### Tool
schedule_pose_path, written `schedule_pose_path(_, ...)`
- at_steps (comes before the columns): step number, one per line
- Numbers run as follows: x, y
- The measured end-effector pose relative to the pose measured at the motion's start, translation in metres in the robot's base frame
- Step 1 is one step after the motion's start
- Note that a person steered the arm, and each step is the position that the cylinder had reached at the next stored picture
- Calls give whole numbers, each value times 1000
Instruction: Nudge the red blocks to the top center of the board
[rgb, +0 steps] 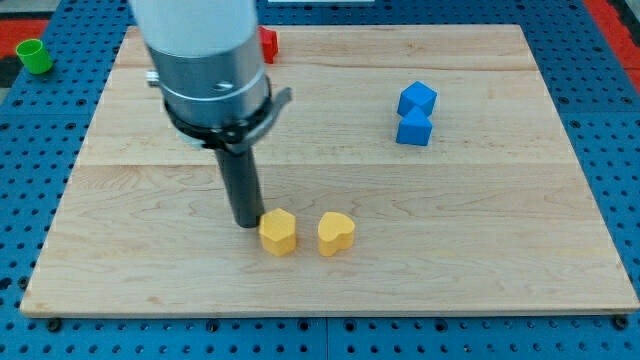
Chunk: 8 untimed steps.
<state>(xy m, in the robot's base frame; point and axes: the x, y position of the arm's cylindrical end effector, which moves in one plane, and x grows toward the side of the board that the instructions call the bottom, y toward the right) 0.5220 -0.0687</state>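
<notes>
Bare of any jaws and holding nothing, my tip (247, 224) rests on the board (480, 250) just left of a yellow block (279, 232), well below the red block (268, 45) half hidden behind my arm at the top edge, a yellow heart-shaped block (336, 233) and two touching blue blocks (415, 114) rightward.

A broad pale grey cylinder forms the arm's upper body, stepping down to a metallic silver band, then a black clamp collar. Below it runs a straight dark rod ending at my tip (247, 224).
</notes>
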Motion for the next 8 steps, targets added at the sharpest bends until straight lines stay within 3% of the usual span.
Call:
schedule_pose_path(1,-39,-53)
schedule_pose_path(2,-96,-150)
schedule_pose_path(3,-183,-204)
schedule_pose_path(4,-242,-196)
schedule_pose_path(5,-263,-128)
schedule_pose_path(8,-279,-53)
